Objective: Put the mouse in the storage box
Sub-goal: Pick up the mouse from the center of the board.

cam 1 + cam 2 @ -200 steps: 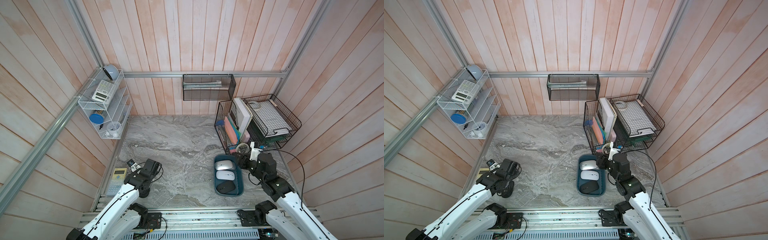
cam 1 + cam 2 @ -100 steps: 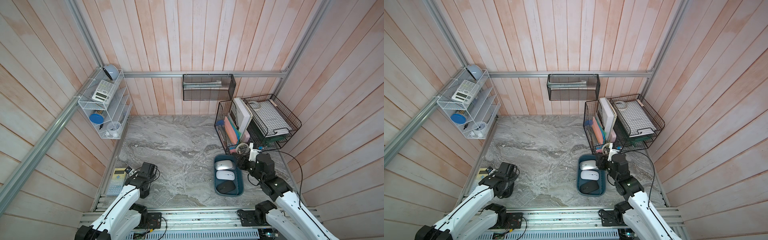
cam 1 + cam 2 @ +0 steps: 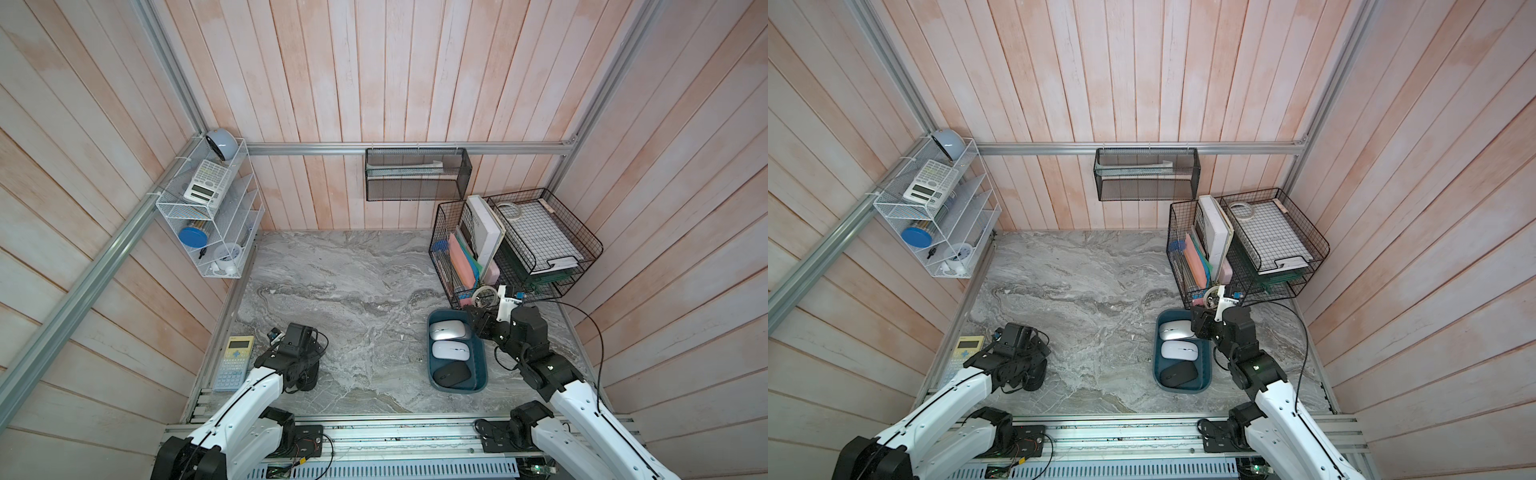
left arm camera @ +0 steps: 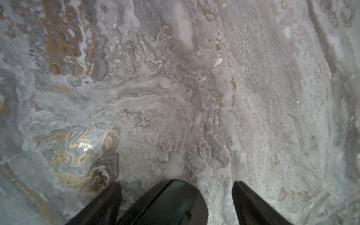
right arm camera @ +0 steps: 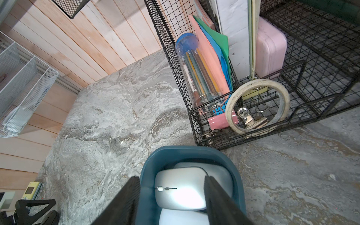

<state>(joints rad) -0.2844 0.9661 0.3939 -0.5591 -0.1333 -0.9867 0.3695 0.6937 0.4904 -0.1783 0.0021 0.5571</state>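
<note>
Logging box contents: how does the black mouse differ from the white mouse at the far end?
The black mouse is dark; the far white mouse is pale with glare. The black mouse lies at the near end; the white mouse lies by the wire basket. Both rest inside the storage box.

**Desk clutter around the two grippers**

Just ahead of the right gripper point(image 5: 171, 177) stands a black wire basket point(image 5: 169, 48). Its nearest corner holds a tape roll point(image 5: 259, 82) and a steel bulldog clip point(image 5: 251, 119). Farther from the gripper are a clear pencil tube point(image 5: 192, 64), coloured folders point(image 5: 210, 58) and a pink case point(image 5: 270, 50). Stacked wire trays point(image 3: 515, 194) stand beside the basket, farther out still.

A yellow-green calculator point(image 3: 235, 363) lies on the marble tabletop point(image 3: 353, 291) just beside the left gripper point(image 4: 176, 184), on its outer side. Well beyond that gripper and above it, a white wire rack point(image 3: 249, 199) carries a white calculator point(image 3: 207, 183) and a blue-lidded jar point(image 3: 192, 237). A black mesh wall basket point(image 3: 417, 174) hangs far ahead of both.
</note>
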